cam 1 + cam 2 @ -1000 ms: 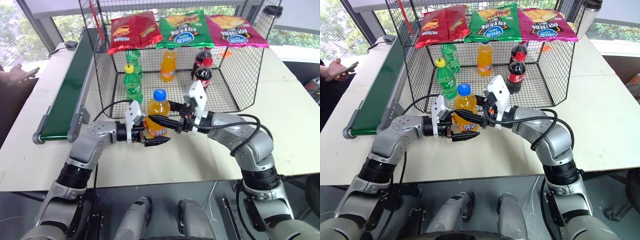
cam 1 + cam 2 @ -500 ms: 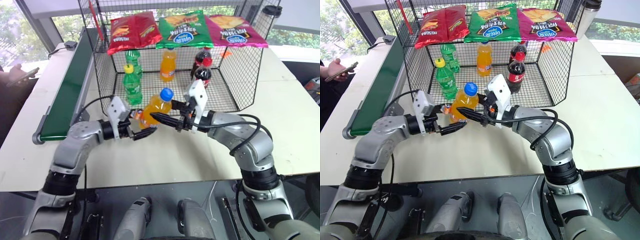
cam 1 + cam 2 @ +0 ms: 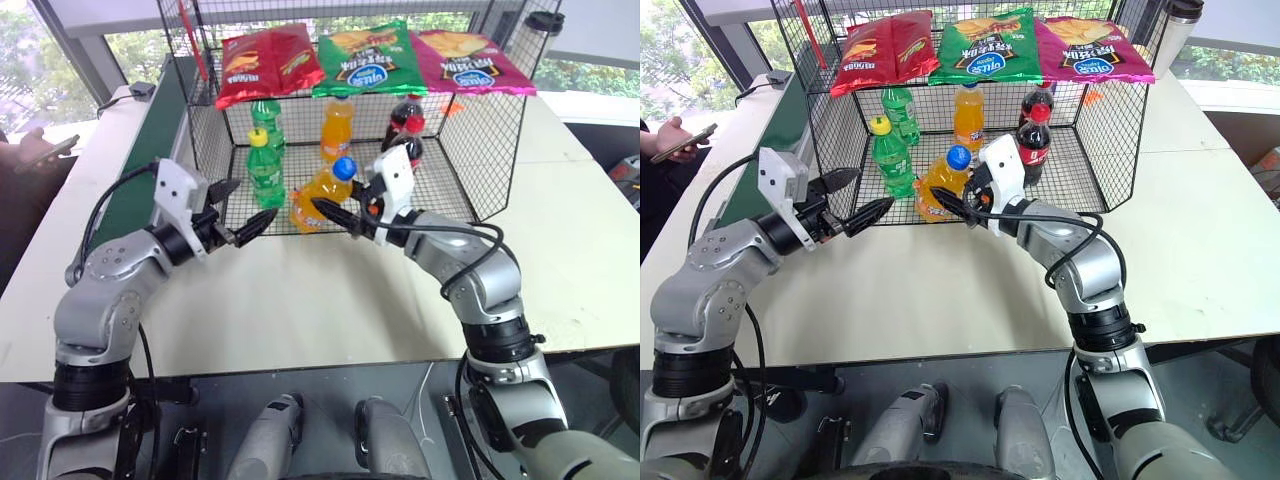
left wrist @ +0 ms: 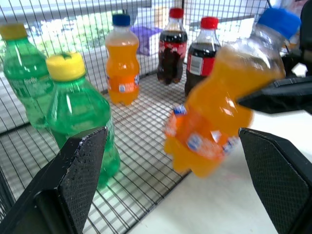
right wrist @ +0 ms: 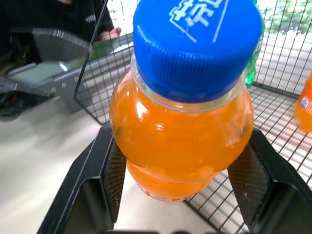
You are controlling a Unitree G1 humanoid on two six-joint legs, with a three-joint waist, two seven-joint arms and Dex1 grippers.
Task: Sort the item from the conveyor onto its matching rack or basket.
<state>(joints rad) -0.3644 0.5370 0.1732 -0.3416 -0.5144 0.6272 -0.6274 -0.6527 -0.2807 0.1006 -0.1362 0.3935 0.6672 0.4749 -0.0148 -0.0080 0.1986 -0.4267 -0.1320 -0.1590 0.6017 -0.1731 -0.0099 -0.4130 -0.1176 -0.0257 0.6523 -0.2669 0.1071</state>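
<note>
**Orange soda bottle held at the mouth of the wire cage**

Nearest to us, on the left, we see the left gripper (image 3: 232, 206) with its two black fingers spread apart and holding nothing; it hangs above the pale table (image 3: 300, 300), just near of the cage's left front corner and well left of the bottle. To its right, the right gripper (image 3: 335, 212) has its fingers clamped on the orange soda bottle (image 3: 321, 192), gripping it around the body, well below the blue cap (image 5: 197, 46), as the right wrist view shows. The bottle is tilted, cap up and to the right, its base hanging over the near edge of the black wire-mesh cage (image 3: 470, 150).

Farther in, on the cage floor, stand two green soda bottles (image 3: 265, 165) at the left, a second orange soda bottle (image 3: 337, 128) in the middle and two cola bottles (image 3: 405, 135) at the right. Three crisp bags (image 3: 370, 55) lie on the cage's flat top. The dark green conveyor (image 3: 135, 190) runs along the left, with no item on the stretch we can see.

We judge the pickup done and the transfer nearly so. What remains is to carry the bottle inward, probably beside its orange match, stand it upright and release it.
</note>
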